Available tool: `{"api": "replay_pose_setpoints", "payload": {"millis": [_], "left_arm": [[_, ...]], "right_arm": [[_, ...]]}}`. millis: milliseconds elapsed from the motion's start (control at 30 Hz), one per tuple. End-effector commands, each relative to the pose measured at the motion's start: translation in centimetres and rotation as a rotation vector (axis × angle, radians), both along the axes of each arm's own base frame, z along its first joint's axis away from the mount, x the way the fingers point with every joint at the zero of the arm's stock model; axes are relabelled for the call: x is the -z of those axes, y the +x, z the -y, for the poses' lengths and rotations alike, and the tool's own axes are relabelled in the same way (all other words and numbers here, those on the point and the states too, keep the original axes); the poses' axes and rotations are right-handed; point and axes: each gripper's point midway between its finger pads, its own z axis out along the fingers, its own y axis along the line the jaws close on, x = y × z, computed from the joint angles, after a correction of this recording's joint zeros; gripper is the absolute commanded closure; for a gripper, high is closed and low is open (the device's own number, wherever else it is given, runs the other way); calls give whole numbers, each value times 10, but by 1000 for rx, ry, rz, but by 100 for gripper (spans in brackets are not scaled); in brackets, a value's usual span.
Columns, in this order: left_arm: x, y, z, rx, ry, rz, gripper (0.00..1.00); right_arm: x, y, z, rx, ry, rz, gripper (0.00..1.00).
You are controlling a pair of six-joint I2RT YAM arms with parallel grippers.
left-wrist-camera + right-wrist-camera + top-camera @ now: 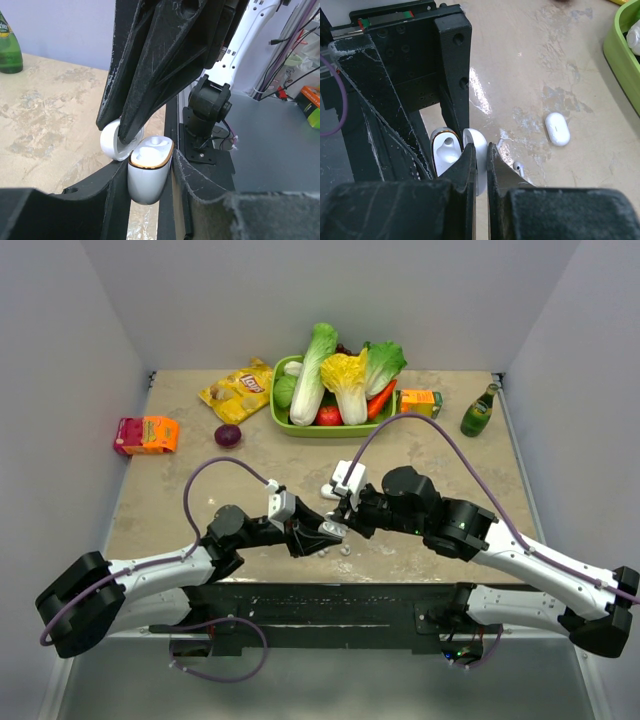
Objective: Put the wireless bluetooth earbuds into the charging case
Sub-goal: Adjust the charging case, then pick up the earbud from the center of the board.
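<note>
The white charging case (147, 180) with a gold rim stands upright between the fingers of my left gripper (150, 172), which is shut on its body. Its hinged lid (476, 150) is swung open, and my right gripper (480, 156) is shut on that lid. In the top view the two grippers meet low over the near middle of the table, left (333, 532) and right (346, 514). One tiny white earbud (518, 167) lies on the table just beyond the right fingers. Small white specks, the earbuds (345, 550), lie below the grippers.
A second white case (557, 128), closed, lies on the table further out. At the back stand a green basket (283, 418) of vegetables, a yellow chips bag (238, 390), a dark red fruit (228, 435), a pink-orange box (146, 434), a juice carton (419, 401) and a green bottle (479, 412).
</note>
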Motion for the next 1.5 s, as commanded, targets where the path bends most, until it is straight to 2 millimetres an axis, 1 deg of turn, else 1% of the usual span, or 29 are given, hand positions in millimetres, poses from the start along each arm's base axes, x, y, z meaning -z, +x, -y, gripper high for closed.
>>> {"api": "replay_pose_setpoints", "payload": {"millis": [0,33,67,100,133,167,200,233,267,300,333,400,467,500,533,567,600,633,667,700,800,833,867,933,1000,1133,1200,1333,1467], "left_arm": [[-15,3,-1,-16,-58,49,100],[-15,3,-1,-16,-60,52,100],[-14,2,-2,-17,-60,52,100],[-13,3,-2,-23,-61,49,100],[-12,3,-3,-28,-60,47,100],[-11,4,-4,-33,-59,44,100],[-11,6,-4,-48,-61,41,100],[-10,7,-5,-59,-64,40,100],[-8,6,-8,-68,-64,37,100],[-8,9,-10,-92,-69,37,100],[-8,11,-12,-109,-71,38,100],[-5,18,-21,-174,-77,29,100],[-2,18,-31,-217,-89,28,100],[-1,21,-35,-252,-96,21,100],[8,20,-41,-268,-89,6,100],[2,18,-47,-283,-117,16,100],[2,20,-52,-309,-128,13,100],[10,17,-56,-317,-124,6,100],[5,15,-61,-328,-149,17,100],[5,15,-64,-340,-156,20,100],[6,11,-70,-342,-178,33,100],[14,8,-72,-338,-173,16,100],[8,6,-74,-334,-205,26,100],[16,5,-77,-332,-211,-3,98],[14,1,-77,-315,-230,6,100],[24,-1,-74,-298,-208,-17,100],[26,-2,-74,-297,-206,-23,100],[28,-7,-82,-298,-227,-14,100],[32,-11,-85,-294,-218,-11,100]], "right_arm": [[-22,-2,-6,-14,63,22,100],[-24,-1,-6,-4,74,16,99],[-26,1,-5,17,86,19,86],[-26,3,-5,34,95,14,62],[-32,3,-6,61,136,-6,51],[-40,6,-3,100,178,-10,45],[-41,11,1,147,199,-4,36],[-53,15,2,191,263,-7,32],[-58,19,6,226,293,-4,29],[-64,28,18,308,327,19,23],[-70,33,23,355,370,16,21],[-64,43,36,450,395,11,15],[-48,58,50,575,390,-18,15],[-25,66,56,627,348,-43,18],[-11,68,57,658,337,-81,21],[4,70,60,687,322,-104,23],[32,71,66,721,278,-133,29],[43,71,65,739,290,-161,34],[55,69,64,737,285,-179,38],[79,64,65,731,250,-204,46],[104,55,54,677,228,-266,51],[108,54,51,666,220,-275,51],[117,53,48,656,196,-291,50],[124,52,46,641,179,-292,48],[131,51,43,626,158,-304,47],[135,47,33,573,157,-321,51],[142,44,27,546,138,-336,54],[160,50,30,587,66,-329,54],[164,56,29,611,35,-323,54]]}}
